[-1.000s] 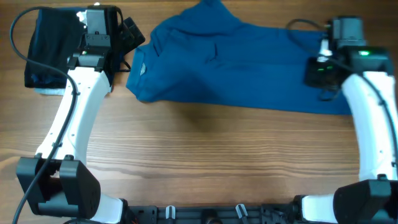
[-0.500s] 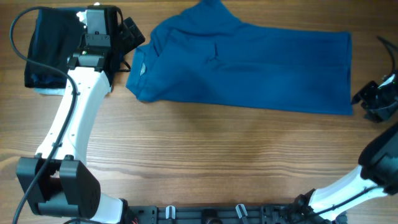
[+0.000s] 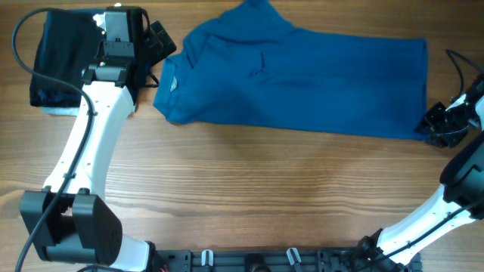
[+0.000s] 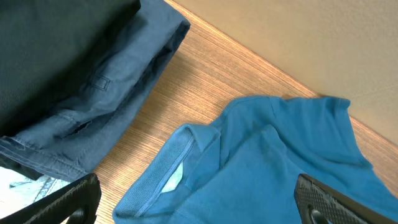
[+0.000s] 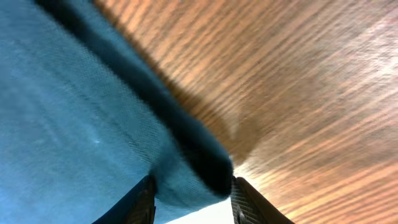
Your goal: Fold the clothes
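free: near table [image 3: 265, 200] half | blocked: polo shirt [image 3: 302, 79] far side, dark garments [image 3: 64, 57] far-left

Polo shirt [image 3: 302, 79]: one counted, blue; one collar [image 4: 163, 177] noted on it.
Folded dark garments [image 3: 64, 57]: one stack counted; two layers made out in left wrist view, black over navy.
Pale item [image 3: 57, 111] under stack: one, kind not determined.
Arms: two counted, left arm [image 3: 91, 143] and right arm [image 3: 463, 177].
Grippers: two counted, left gripper [image 3: 156, 44] and right gripper [image 3: 439, 125].
Fingers [image 4: 323, 200]: two seen per gripper in wrist views.
Table [image 3: 265, 196]: one, wooden.
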{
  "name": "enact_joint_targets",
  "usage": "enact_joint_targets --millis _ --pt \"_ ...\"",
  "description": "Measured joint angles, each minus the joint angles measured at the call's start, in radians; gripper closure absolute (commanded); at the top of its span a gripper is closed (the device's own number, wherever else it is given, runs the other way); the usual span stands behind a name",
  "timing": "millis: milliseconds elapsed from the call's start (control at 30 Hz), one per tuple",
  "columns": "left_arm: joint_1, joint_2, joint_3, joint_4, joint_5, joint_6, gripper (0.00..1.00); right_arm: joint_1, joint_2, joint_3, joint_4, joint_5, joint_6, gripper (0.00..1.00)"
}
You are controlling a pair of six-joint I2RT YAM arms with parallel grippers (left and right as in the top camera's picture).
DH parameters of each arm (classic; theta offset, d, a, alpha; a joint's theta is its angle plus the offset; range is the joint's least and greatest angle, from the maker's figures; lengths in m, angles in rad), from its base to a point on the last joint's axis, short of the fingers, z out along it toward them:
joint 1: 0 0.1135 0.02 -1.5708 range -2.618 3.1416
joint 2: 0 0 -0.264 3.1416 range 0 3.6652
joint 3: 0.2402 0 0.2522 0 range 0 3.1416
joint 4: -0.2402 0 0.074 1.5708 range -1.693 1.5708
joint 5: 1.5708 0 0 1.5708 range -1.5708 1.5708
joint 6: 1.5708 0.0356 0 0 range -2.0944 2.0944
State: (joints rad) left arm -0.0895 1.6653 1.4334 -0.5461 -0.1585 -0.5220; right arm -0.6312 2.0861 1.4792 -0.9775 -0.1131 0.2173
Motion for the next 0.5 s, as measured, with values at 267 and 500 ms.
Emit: enact_joint_targets --millis 267,500 --pt "0.000 0.000 0.000 0.000 0.000 0.000 0.00 0.003 -0.006 -0.058 0.080 0.007 0.035 0.96" --pt "0.000 0.000 0.000 0.000 0.000 0.000 0.00 0.013 -0.013 -0.064 0.136 0.050 0.032 0.96"
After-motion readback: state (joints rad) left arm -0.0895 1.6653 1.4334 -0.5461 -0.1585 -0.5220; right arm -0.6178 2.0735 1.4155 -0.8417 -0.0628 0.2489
